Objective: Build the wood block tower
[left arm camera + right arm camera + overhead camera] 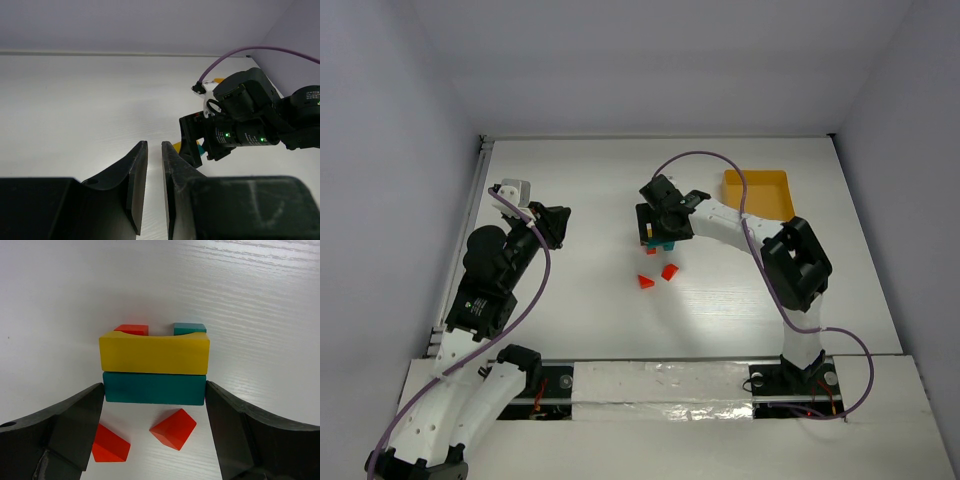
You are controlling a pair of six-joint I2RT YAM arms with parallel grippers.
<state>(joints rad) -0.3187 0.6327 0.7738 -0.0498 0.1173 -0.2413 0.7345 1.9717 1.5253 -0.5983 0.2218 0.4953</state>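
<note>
In the right wrist view, a teal bar (154, 388) lies against a yellow bar (154, 355). A red cube (132, 329) and a teal cube (189, 328) show just behind them. My right gripper (155, 390) spans the teal bar, one jaw touching each end. Two red wedges (111, 444) (173, 428) lie loose on the table below it. In the top view the right gripper (655, 232) covers most of the stack, with the wedges (646, 282) (669, 271) just in front. My left gripper (555, 222) hangs off to the left, its jaws nearly together and empty (154, 150).
A yellow-orange tray (758, 190) sits at the back right, behind the right arm. The right arm's purple cable (705, 158) loops over the table. A grey-white fitting (512, 190) is by the left wall. The white tabletop (590, 300) spreads between the arms.
</note>
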